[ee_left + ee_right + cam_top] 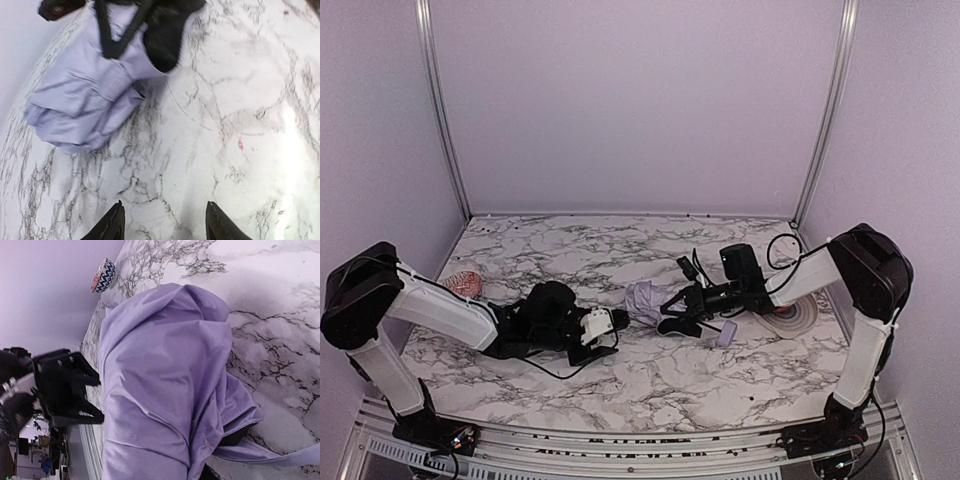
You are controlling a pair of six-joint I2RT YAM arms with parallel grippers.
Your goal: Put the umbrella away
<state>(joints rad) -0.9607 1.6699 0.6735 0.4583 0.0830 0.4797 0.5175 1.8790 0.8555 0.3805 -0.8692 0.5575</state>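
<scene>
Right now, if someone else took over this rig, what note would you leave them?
Left gripper: open, empty, just short of the umbrella.
Right gripper: shut on the umbrella's bunched fabric, mid-table.
Umbrella: collapsed, held just above the marble table; handle on the right arm's side; strap loose.
Done: canopy collapsed.
Left: gather the fabric, fasten the strap, stow it.

A grey-veined white marble tabletop sits boxed in by plain lavender walls: back wall at 12 o'clock, side walls at 9 and 3. Aluminium posts mark the far corners at 10 and 2 o'clock. A metal rail runs along 6 o'clock.
</scene>
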